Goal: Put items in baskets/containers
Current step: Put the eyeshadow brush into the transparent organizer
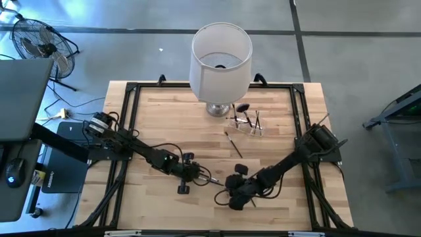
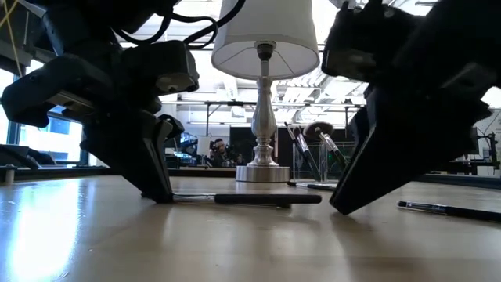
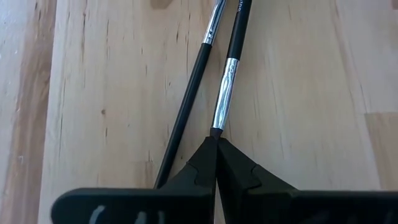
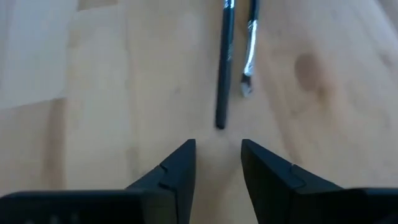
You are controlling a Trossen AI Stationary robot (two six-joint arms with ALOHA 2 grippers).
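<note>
The bench [image 1: 164, 118] is a pale wooden top with a black frame. A white lamp [image 1: 221, 62] stands at its far edge on a silver base. Just beside that base, on the right arm's side, the clear holder [image 1: 246, 124] carries several brushes; the low view shows them leaning upright, one with a fluffy head [image 2: 318, 130], which the high view resolves poorly.

Both arms reach to the near middle of the bench. The left end effector [image 3: 216, 163] has its fingers fully together, the tips pinched at the end of a silver-ferruled brush [image 3: 225, 99]. The long axis of this brush runs straight away from the fingers. A second, dark-handled brush [image 3: 186, 118] lies alongside, slightly angled to it.

The right end effector [image 4: 217, 163] is parted with a narrow gap and holds nothing. Only its wrist view shows this gap. Just ahead of its tips lie a dark handle end [image 4: 223, 68] and a small bristle tip [image 4: 247, 62], roughly parallel, both pointing toward the fingers.

In the low view a brush [image 2: 266, 199] lies flat between the two end effectors. Another loose brush [image 1: 233, 144] lies obliquely on the bench between the holder and the right arm.
</note>
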